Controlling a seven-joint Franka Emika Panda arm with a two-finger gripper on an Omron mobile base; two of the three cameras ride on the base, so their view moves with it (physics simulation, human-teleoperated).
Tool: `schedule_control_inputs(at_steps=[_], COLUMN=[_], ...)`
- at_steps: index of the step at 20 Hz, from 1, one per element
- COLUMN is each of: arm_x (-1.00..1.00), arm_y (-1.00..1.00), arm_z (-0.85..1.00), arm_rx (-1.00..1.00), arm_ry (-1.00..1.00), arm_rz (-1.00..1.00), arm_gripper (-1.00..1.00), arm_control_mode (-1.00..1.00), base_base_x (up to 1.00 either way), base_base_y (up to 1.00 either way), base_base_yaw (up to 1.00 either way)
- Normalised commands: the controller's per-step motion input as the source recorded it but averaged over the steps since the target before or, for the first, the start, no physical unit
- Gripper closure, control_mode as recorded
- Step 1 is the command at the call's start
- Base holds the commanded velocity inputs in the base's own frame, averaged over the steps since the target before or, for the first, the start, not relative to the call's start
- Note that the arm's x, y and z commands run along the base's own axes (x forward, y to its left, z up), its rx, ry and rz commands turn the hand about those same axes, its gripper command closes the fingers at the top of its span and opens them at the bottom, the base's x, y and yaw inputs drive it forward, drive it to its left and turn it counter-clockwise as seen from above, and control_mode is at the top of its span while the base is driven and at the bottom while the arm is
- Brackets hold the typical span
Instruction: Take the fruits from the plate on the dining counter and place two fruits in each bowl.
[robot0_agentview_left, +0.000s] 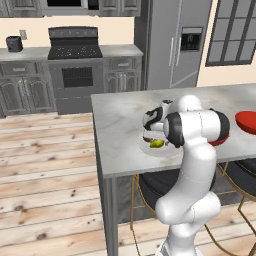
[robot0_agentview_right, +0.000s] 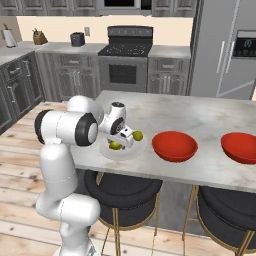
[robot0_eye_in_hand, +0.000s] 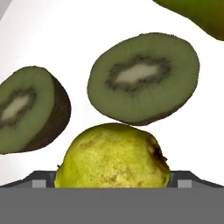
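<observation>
The white arm reaches down over the flat, round white plate (robot0_agentview_right: 136, 151), which sits near the front edge of the long light-grey marbled stone tabletop (robot0_agentview_right: 210, 120). The pincer (robot0_agentview_right: 123, 142) hangs low over the plate, right among the fruit.

In the hand view, a yellow-green speckled pear (robot0_eye_in_hand: 113, 156) lies directly between the two dark fingertips (robot0_eye_in_hand: 40, 179), one tip showing at each side of it. The jaws stand apart, wider than the pear. Whether the tips touch its skin cannot be told.

Beyond the pear in that view lie two halved dark brown-olive kiwi pieces with their pale-centred green cut faces turned toward the camera: one kiwi half (robot0_eye_in_hand: 142, 76) just past the pear, the other kiwi half (robot0_eye_in_hand: 28, 109) to its left. All rest on the plate's white surface. A second yellow-green pear (robot0_eye_in_hand: 197, 15) shows partly at the upper right corner.

From the right base view, one yellow-green fruit (robot0_agentview_right: 138, 135) sits at the plate's far right side, another (robot0_agentview_right: 115, 145) near its front.

Two shallow glossy red bowls stand on the same tabletop to the right of the plate: the nearer red bowl (robot0_agentview_right: 174, 146) just beside it, the farther red bowl (robot0_agentview_right: 240, 147) well apart. No fruit is visible in either.
</observation>
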Motion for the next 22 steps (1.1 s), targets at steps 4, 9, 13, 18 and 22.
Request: schedule_control_inputs(at_steps=[4, 9, 13, 18, 22], arm_x=[0.00, -0.14, -0.40, -0.12, 0.11], arm_y=[0.00, 0.00, -0.36, -0.83, -1.00], arm_z=[-0.06, 0.09, 0.83, 0.99, 0.58], arm_rx=[0.00, 0.00, 0.00, -0.06, -0.22], arm_ry=[0.00, 0.00, -0.04, -0.01, 0.00], arm_rz=[0.00, 0.00, 0.01, 0.01, 0.00], arm_gripper=[1.00, 1.00, 1.00, 1.00, 1.00], arm_control_mode=[-1.00, -1.00, -1.00, -1.00, -1.00], base_base_x=[0.00, 0.00, 0.00, 0.00, 0.00], base_base_y=[0.00, 0.00, 0.00, 0.00, 0.00], base_base_yaw=[0.00, 0.00, 0.00, 0.00, 0.00])
